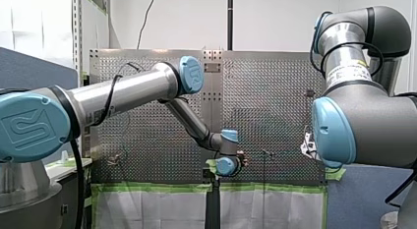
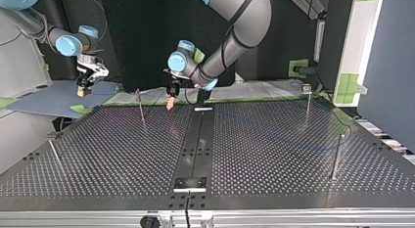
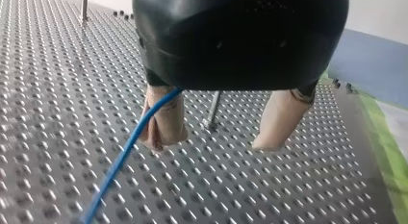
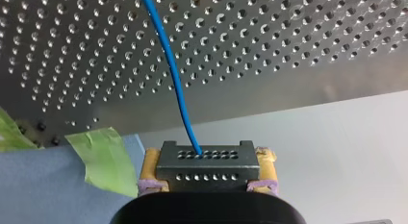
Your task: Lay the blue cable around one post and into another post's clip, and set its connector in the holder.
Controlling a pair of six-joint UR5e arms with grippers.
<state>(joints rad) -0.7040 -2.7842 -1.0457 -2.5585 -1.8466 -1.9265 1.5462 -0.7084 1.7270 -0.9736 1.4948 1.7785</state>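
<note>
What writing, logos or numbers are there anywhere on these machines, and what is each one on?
"UR": a raised, stylised logo on the blue cap of my left arm, seen in the front view; I read it loosely.
Too small to read: the white sticker on my right arm.
No text: the connector in my right claw shows only rows of holes.
Nothing else is legible.

The desk [image 2: 122, 154] is dark perforated metal, shiny, with glints at the holes. The blue cable [image 4: 169, 70] has a smooth, slightly glossy plastic jacket. The connector [image 4: 207, 167] is a dull dark block. My left gripper [image 3: 219, 140] has beige, matt pads [image 3: 281, 118]; my right gripper [image 4: 207, 154] has yellow ones with rough purple edging. The green tape [image 4: 103, 159] looks papery and creased.
</note>
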